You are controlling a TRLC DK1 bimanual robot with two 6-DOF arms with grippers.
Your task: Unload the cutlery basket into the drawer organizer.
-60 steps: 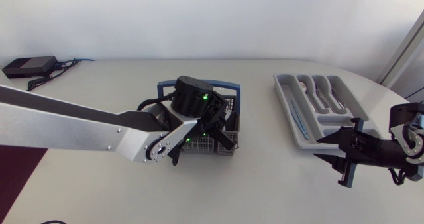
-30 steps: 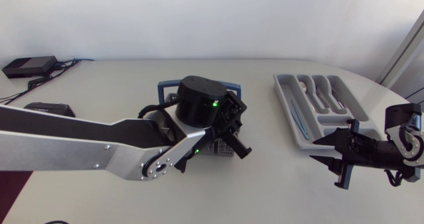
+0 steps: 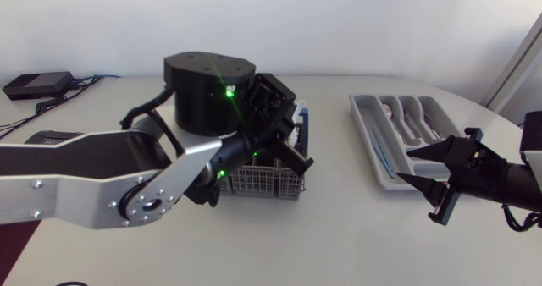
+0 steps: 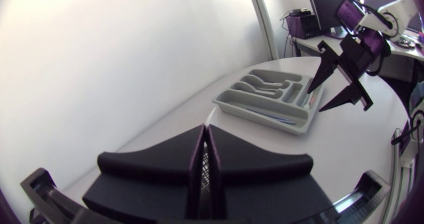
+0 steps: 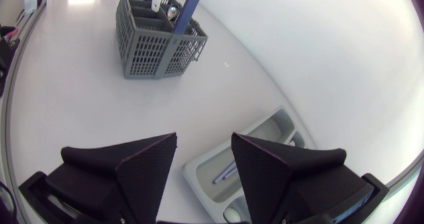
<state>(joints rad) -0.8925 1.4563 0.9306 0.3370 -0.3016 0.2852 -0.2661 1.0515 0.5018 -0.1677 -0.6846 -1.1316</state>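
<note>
Left tool (image 4: 204, 134): was pressed nearly together over the basket (image 3: 262, 183); hold unclear. Right tool (image 3: 405, 166): stood spread, empty, at 5 o'clock of the organizer (image 3: 360, 117).

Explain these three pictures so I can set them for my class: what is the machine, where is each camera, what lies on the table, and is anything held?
Two robot arms work at a white table. One picture looks down from above. The other two come from a camera on each arm's wrist. On the table stand a grey cutlery basket and a grey drawer organizer. The left gripper, over the basket, has its fingers together; I cannot tell whether they pinch anything. The right gripper, beside the organizer, is open and empty.
</note>
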